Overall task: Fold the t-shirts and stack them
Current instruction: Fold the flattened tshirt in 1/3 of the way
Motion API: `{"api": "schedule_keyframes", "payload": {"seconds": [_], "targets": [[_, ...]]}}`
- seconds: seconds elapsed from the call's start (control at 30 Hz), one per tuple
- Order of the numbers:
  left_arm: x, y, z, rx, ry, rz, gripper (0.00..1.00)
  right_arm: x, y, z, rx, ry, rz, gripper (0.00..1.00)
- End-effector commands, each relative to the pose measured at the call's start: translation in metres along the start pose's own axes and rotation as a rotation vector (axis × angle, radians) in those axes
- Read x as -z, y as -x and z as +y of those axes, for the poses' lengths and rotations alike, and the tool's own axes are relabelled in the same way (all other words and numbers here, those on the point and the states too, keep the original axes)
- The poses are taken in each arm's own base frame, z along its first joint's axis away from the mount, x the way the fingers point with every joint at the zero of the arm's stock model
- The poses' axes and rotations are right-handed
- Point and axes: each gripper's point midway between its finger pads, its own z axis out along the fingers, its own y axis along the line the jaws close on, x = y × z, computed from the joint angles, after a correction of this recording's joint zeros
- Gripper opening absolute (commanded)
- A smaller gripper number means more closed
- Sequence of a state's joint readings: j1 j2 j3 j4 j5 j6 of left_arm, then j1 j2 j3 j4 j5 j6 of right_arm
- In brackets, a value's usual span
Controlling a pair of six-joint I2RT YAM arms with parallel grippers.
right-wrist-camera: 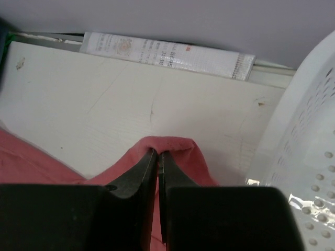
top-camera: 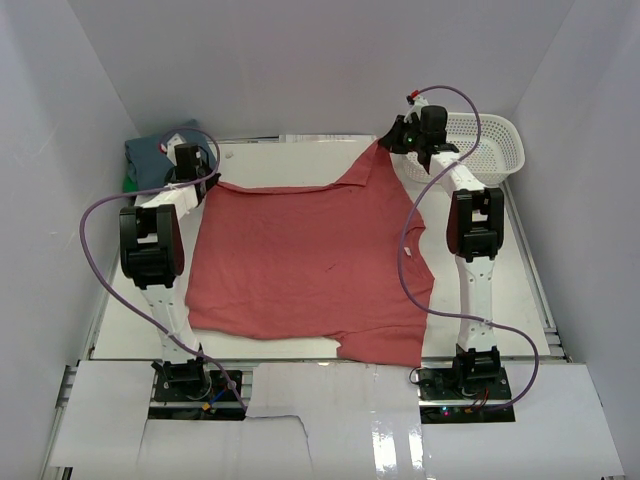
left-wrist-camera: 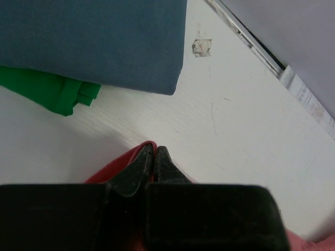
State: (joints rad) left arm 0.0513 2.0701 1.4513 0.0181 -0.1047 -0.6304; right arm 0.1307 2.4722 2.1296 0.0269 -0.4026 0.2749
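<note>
The coral-red t-shirt (top-camera: 300,265) lies spread over the middle of the table. My left gripper (top-camera: 200,178) is shut on its far left corner, red cloth (left-wrist-camera: 123,159) showing round the closed tips (left-wrist-camera: 155,151). My right gripper (top-camera: 395,140) is shut on its far right corner and holds it lifted; the cloth (right-wrist-camera: 178,146) bunches over the closed tips (right-wrist-camera: 158,152). The slate-blue t-shirt (top-camera: 150,150) lies folded at the far left corner, on the bright green t-shirt (top-camera: 128,183). Both show in the left wrist view, blue (left-wrist-camera: 94,42) over green (left-wrist-camera: 52,91).
A white plastic mesh basket (top-camera: 480,150) stands at the far right, close beside my right gripper; its wall shows in the right wrist view (right-wrist-camera: 303,157). A white printed strip (right-wrist-camera: 162,55) lies along the back wall. White enclosure walls surround the table.
</note>
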Motion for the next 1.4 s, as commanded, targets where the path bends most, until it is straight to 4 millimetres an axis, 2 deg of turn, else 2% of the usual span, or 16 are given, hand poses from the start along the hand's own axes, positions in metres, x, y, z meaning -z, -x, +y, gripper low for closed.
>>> {"api": "schedule_keyframes", "payload": {"seconds": [0.0,0.13,0.17,0.2,0.47,0.63,0.7,0.73,0.77,0.87,0.93,1.0,1.03,1.37], "targets": [[0.025,0.023,-0.012,0.019,-0.045,-0.047,0.00,0.029,0.053,0.039,0.092,0.076,-0.100,0.08],[0.034,0.022,-0.009,0.023,-0.045,-0.055,0.00,0.041,0.047,0.052,0.120,0.073,-0.075,0.08],[0.036,0.022,-0.009,0.023,-0.045,-0.055,0.00,0.049,0.055,0.058,0.128,0.070,-0.092,0.08],[0.040,0.024,-0.009,0.024,-0.046,-0.061,0.00,0.050,0.046,0.056,0.122,0.066,-0.083,0.08],[0.051,0.026,-0.004,0.023,-0.039,-0.066,0.00,0.068,0.051,0.070,0.127,0.085,-0.068,0.08],[0.056,0.027,-0.003,0.027,-0.044,-0.066,0.00,0.081,0.046,0.080,0.138,0.089,-0.062,0.08],[0.060,0.027,-0.001,0.029,-0.041,-0.067,0.00,0.090,0.043,0.085,0.142,0.086,-0.064,0.08],[0.061,0.027,-0.001,0.029,-0.043,-0.067,0.00,0.099,0.049,0.091,0.153,0.085,-0.080,0.08],[0.064,0.029,-0.001,0.030,-0.044,-0.071,0.00,0.100,0.038,0.090,0.144,0.080,-0.064,0.08],[0.067,0.028,0.001,0.031,-0.041,-0.070,0.00,0.112,0.033,0.094,0.150,0.074,-0.066,0.08],[0.070,0.027,0.003,0.031,-0.038,-0.068,0.00,0.121,0.038,0.099,0.157,0.072,-0.079,0.08],[0.071,0.029,0.004,0.030,-0.037,-0.071,0.00,0.126,0.030,0.098,0.154,0.067,-0.071,0.08],[0.071,0.027,0.006,0.028,-0.033,-0.068,0.00,0.131,0.034,0.101,0.159,0.068,-0.081,0.08],[0.077,0.032,0.010,0.034,-0.041,-0.059,0.00,0.150,0.025,0.110,0.159,0.065,-0.070,0.08]]}}
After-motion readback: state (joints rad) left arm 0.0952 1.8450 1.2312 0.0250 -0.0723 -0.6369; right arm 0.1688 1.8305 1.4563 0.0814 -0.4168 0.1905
